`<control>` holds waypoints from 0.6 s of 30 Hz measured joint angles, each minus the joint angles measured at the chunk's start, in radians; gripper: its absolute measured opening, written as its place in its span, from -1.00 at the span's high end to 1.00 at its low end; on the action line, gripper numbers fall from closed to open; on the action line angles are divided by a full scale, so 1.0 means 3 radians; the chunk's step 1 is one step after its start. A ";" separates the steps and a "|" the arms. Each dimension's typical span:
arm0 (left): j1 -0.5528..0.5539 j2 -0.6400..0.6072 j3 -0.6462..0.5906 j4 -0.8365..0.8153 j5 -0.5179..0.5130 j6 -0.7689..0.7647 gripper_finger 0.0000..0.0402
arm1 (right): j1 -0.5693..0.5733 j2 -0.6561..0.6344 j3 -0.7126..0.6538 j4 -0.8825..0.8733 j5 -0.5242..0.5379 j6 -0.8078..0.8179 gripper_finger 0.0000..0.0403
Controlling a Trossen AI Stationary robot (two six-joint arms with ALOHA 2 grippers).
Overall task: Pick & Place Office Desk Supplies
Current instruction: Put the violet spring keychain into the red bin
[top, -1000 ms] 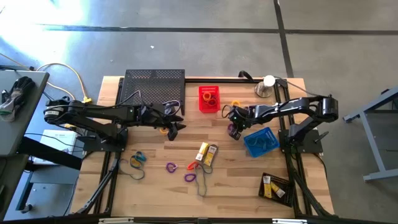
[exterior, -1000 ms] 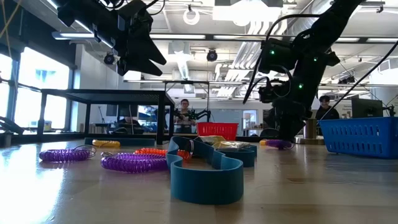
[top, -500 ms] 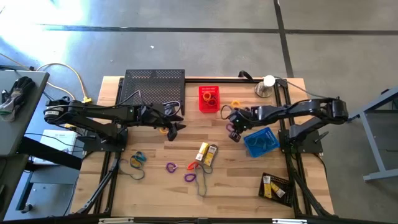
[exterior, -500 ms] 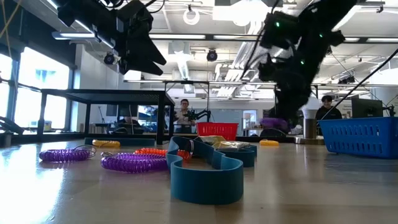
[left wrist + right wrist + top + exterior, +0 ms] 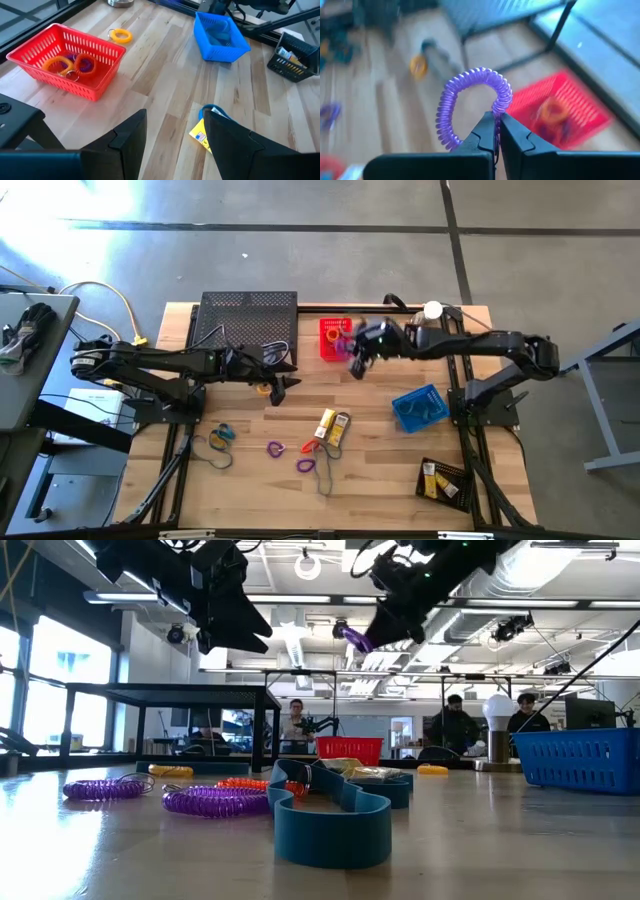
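Right gripper (image 5: pixel 496 131): fingers pinched on purple coil loop (image 5: pixel 470 105), held in air just beside red basket (image 5: pixel 336 338). Left gripper (image 5: pixel 172 135): fingers apart, holding nothing, above surface (image 5: pixel 400 450) near black mesh shelf (image 5: pixel 248 315).

A mesh shelf (image 5: pixel 247 320) stands at the counter's (image 5: pixel 400 480) far edge, left of centre. Just right of it sits a small basket (image 5: pixel 334 340) holding coil loops (image 5: pixel 62 64), with the right gripper (image 5: pixel 354 366) hanging over its right side, pinching one coil loop (image 5: pixel 472 104). A second basket (image 5: pixel 420 408) sits near the right edge. A tray of boxes (image 5: pixel 442 478) occupies the near right corner. More loops (image 5: pixel 290 457) lie near the front centre.
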 joint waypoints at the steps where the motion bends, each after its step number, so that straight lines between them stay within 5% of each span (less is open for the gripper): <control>1: 0.0000 0.0000 0.0000 0.0001 0.0000 0.0000 0.04 | -0.0062 0.0033 0.0059 0.0032 -0.0015 -0.0019 0.99; 9: 0.0000 0.0000 0.0000 0.0000 0.0000 -0.0003 0.04 | -0.0379 0.0679 0.0483 -0.0020 -0.0268 -0.0080 0.99; 18: -0.0003 0.0001 -0.0001 -0.0058 0.0001 -0.0013 0.04 | -0.0457 0.1328 0.0717 -0.0232 0.0153 -0.0113 0.99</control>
